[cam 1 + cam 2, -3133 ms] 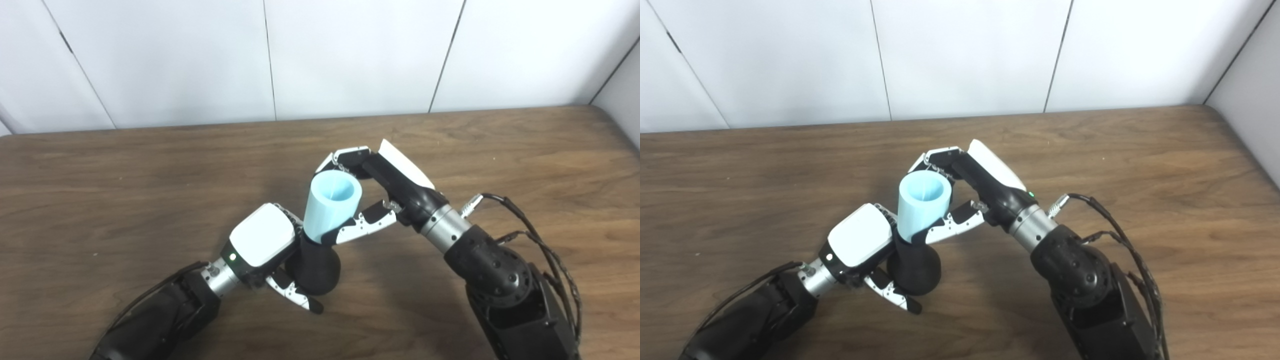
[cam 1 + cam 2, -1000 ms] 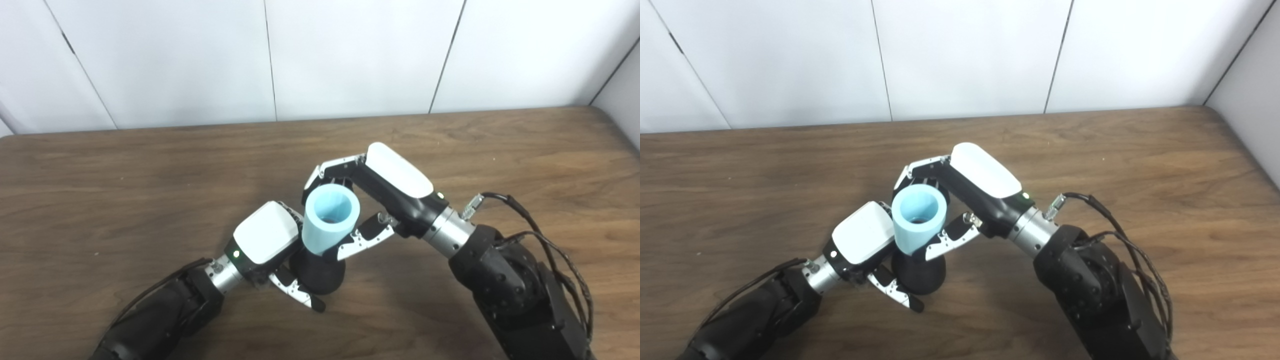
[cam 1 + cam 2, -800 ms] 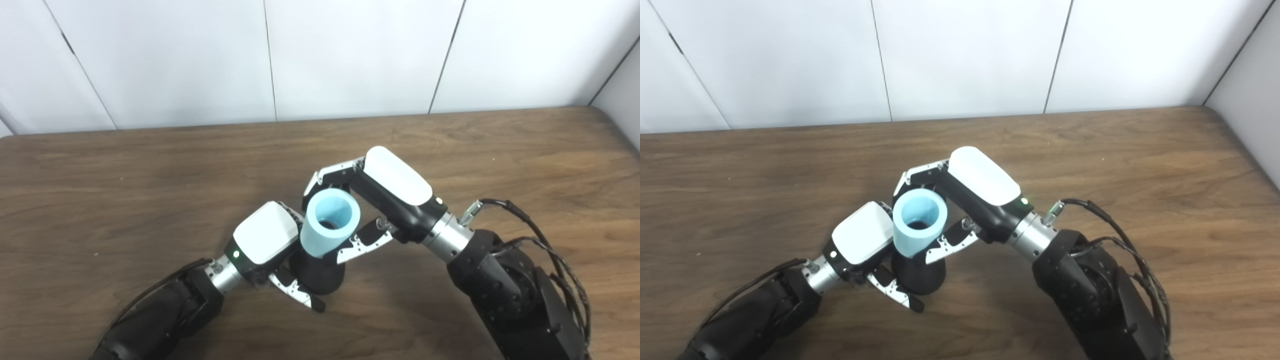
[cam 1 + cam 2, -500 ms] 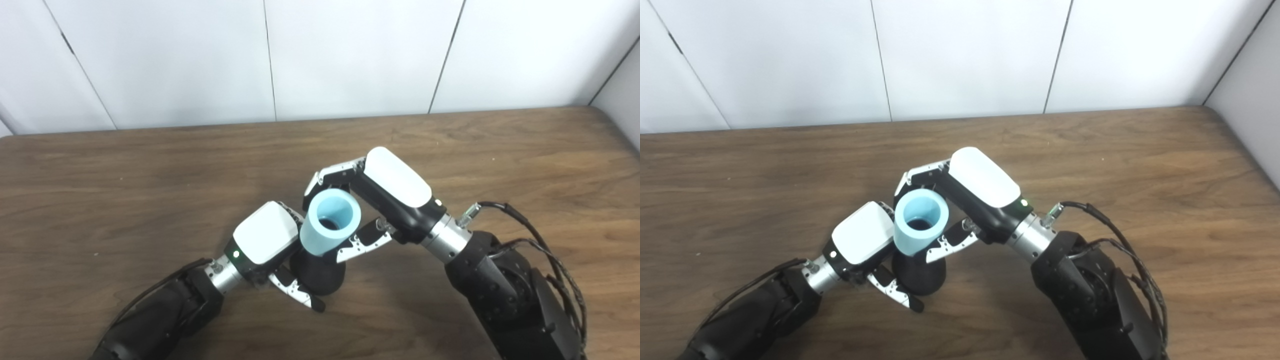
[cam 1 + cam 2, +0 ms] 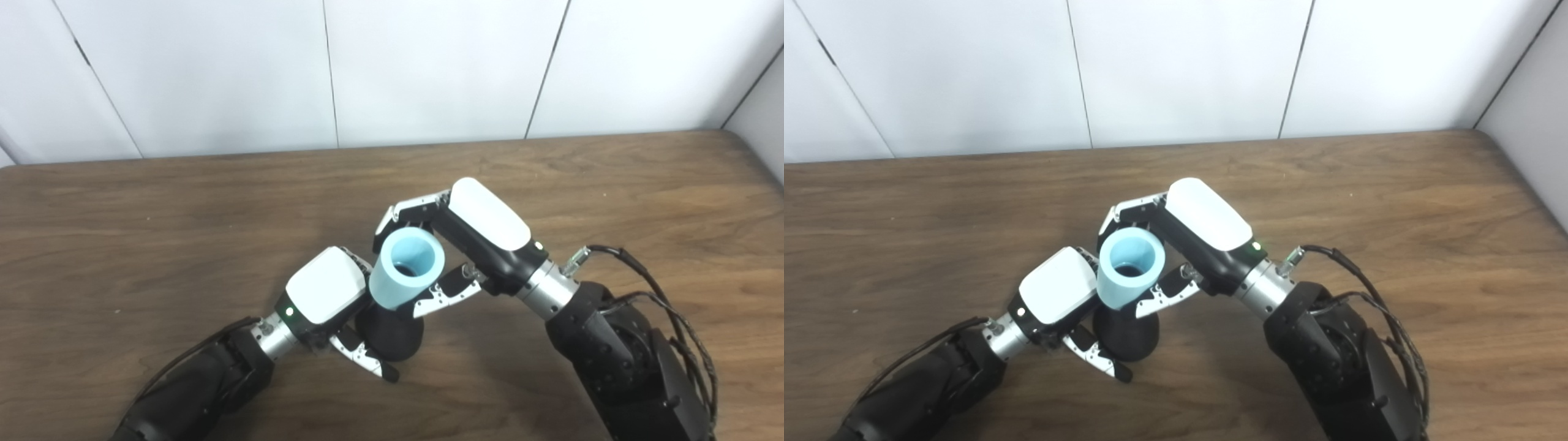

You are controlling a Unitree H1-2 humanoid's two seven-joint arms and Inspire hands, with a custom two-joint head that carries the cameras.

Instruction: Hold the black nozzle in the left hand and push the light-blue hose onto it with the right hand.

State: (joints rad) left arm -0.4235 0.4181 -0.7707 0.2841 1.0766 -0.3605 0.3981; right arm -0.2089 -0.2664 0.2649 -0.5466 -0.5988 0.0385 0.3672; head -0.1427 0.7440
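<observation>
The black nozzle [image 5: 391,335] has a bulbous base and stands near the front middle of the wooden table [image 5: 122,233]. My left hand [image 5: 324,297] is shut on the nozzle from its left side. The light-blue hose [image 5: 405,269], a short wide tube, sits over the nozzle's upper end with its open mouth facing up. A dark tip shows inside that mouth. My right hand [image 5: 471,242] is shut on the hose, fingers behind it and thumb in front.
White wall panels [image 5: 429,67] rise along the table's far edge. A bundle of black cables [image 5: 661,306] loops off my right forearm at the lower right.
Over the last three seconds my right hand has turned its white back upward and tilted the hose more upright over the nozzle. In the last half second almost nothing has moved.
</observation>
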